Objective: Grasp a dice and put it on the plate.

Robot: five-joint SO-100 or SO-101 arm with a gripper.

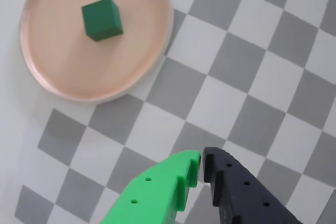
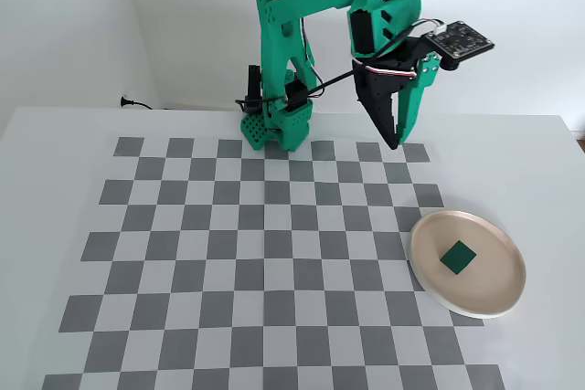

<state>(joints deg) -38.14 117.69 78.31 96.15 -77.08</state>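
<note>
The dark green dice rests inside the round beige-pink plate, near its middle. In the fixed view the dice lies on the plate at the right of the checkered mat. My gripper has one green and one black finger; the tips meet and nothing is between them. It hangs well above the mat, apart from the plate. In the fixed view the gripper points down over the mat's far right part, behind the plate.
The grey and white checkered mat covers the white table. The green arm base stands at the mat's far edge. A black cable and plug lie at the back left by the wall.
</note>
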